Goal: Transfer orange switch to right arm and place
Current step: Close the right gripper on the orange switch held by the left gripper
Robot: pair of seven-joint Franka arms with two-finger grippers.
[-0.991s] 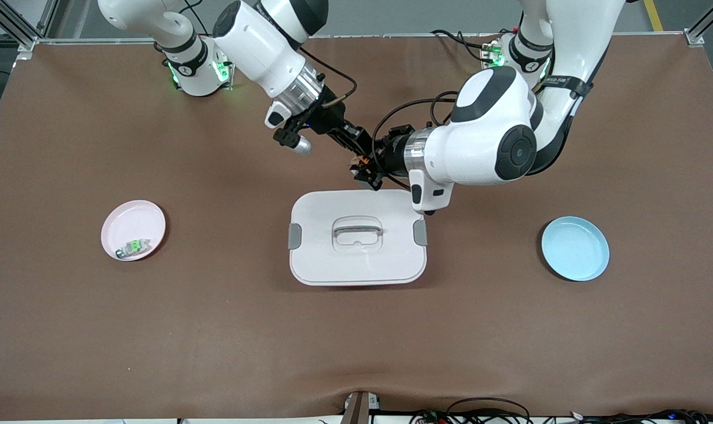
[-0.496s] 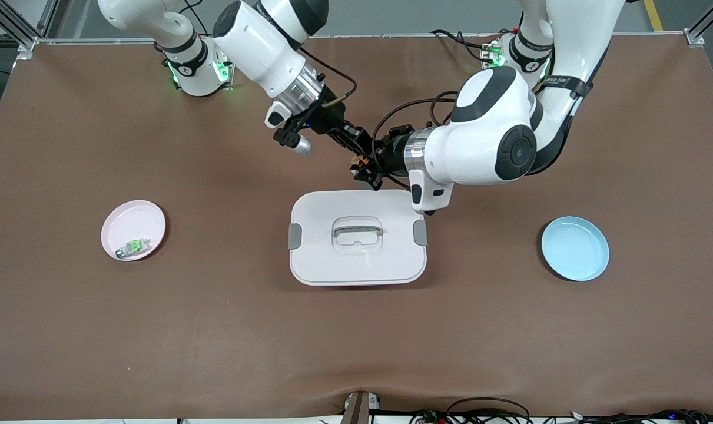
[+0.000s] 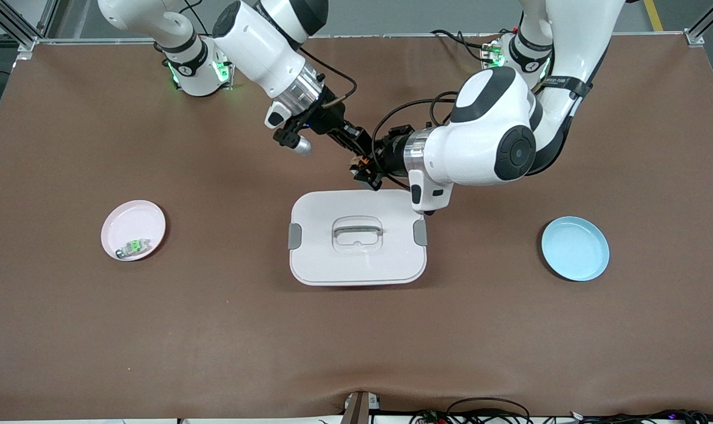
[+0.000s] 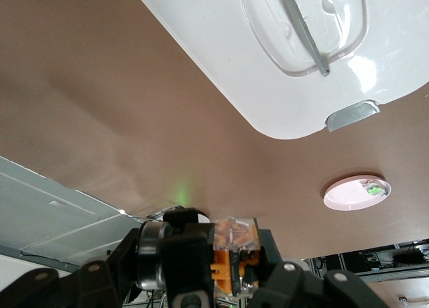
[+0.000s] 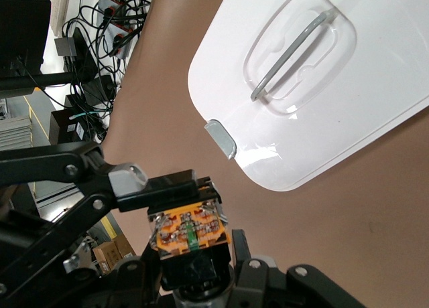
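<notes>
Nothing moves since before: left gripper (image 3: 365, 171) and right gripper (image 3: 358, 154) both clamp the orange switch (image 3: 363, 160) above the white lid (image 3: 356, 259); left should release first, straight back.

No legible text anywhere (only an unreadable strap marking on the left arm (image 3: 559, 82))

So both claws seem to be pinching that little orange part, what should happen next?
Probably the left gripper should let go. Both it and the right gripper are shut on the orange switch, held in the air above the white lid. The right arm could then carry it off to place it.
</notes>
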